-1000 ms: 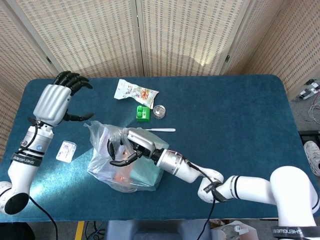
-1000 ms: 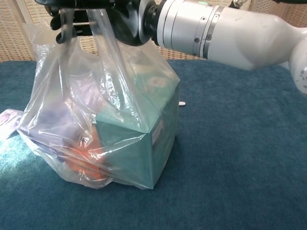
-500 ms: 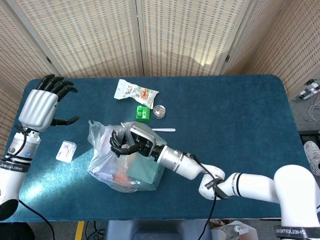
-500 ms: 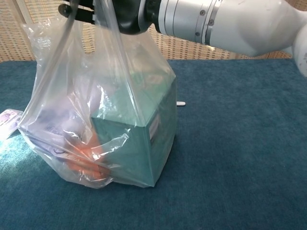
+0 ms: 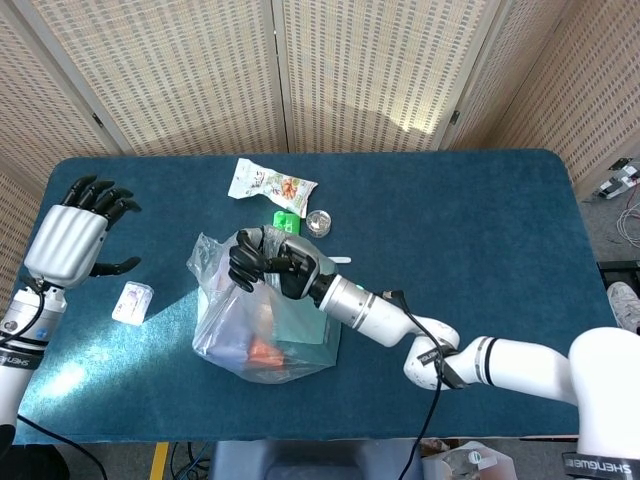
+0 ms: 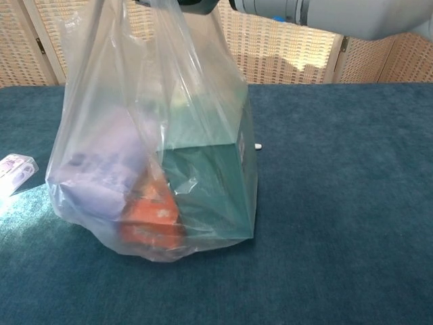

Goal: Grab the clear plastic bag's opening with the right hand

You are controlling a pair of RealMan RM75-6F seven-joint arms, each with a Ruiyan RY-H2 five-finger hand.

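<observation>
My right robot hand is closed in a fist around the gathered opening of the clear plastic bag, with the film pulled taut and upright beneath it. In the chest view the dark underside of that hand shows at the top edge, and the bag hangs from there down to the worktop, its bottom resting on the blue cloth.

The bag is thin, glossy and wrinkled. Through it I see a teal box with square edges, an orange packet low at the front, and a pale lilac soft pack beside it. Any print on these is too blurred to read.

Behind the bag lie a small green block, a round clear container, a white stick and a printed snack pouch; its lettering is illegible. A small white packet lies to the bag's left.

My left robot hand is held above the left end of the worktop, fingers spread, holding nothing, well apart from the bag. The right half of the cloth is open.
</observation>
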